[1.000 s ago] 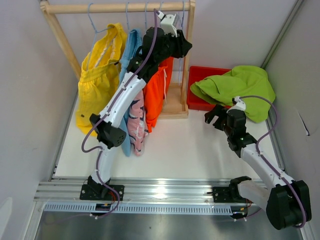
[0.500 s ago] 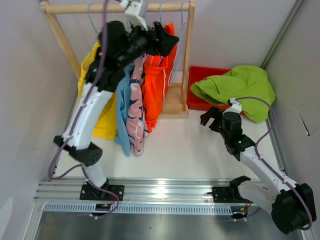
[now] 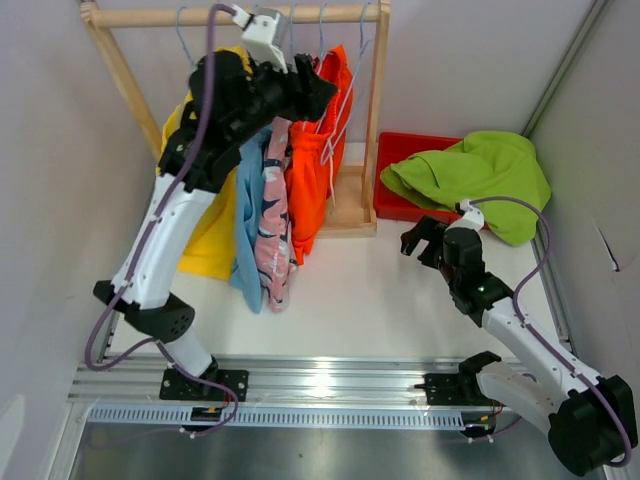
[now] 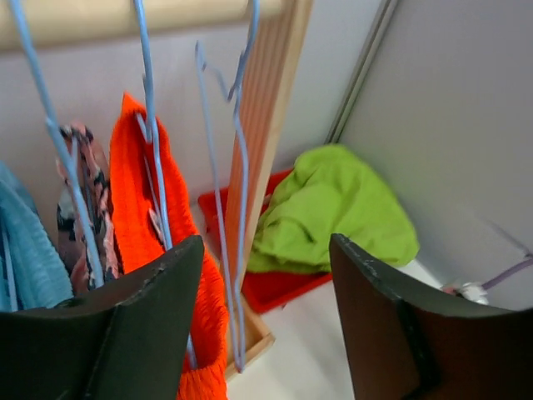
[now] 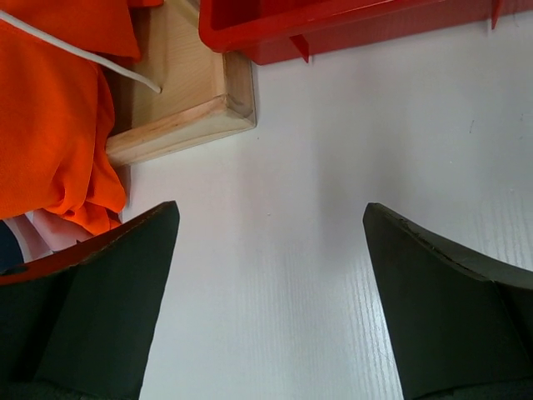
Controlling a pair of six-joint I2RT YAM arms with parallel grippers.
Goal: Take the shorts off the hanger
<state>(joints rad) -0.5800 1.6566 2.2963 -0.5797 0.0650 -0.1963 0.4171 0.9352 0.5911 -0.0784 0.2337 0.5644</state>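
Hanging: four pairs on the wooden rack [image 3: 150, 16] at 11 o'clock of the desk [image 3: 350, 290]. They are the yellow shorts [image 3: 205, 235], light blue shorts [image 3: 248, 230], pink patterned shorts [image 3: 273, 240] and orange shorts [image 3: 312, 170], on blue wire hangers.
Done: lime green shorts [image 3: 475, 175] lie heaped over the red bin [image 3: 395, 150] at 2 o'clock, off the rack. An empty hanger [image 4: 237, 167] hangs beside the orange pair.
Remaining: four pairs, by my reckoning; orange likely next.
Fabric: soft, limp, bunched in folds; a white drawstring shows on the orange pair.
Left gripper [image 4: 265, 246]: up by the rail near the orange pair, fingers apart, clamping nothing.
Right gripper [image 5: 271, 217]: low over bare desk at 3 o'clock, fingers wide apart, empty.
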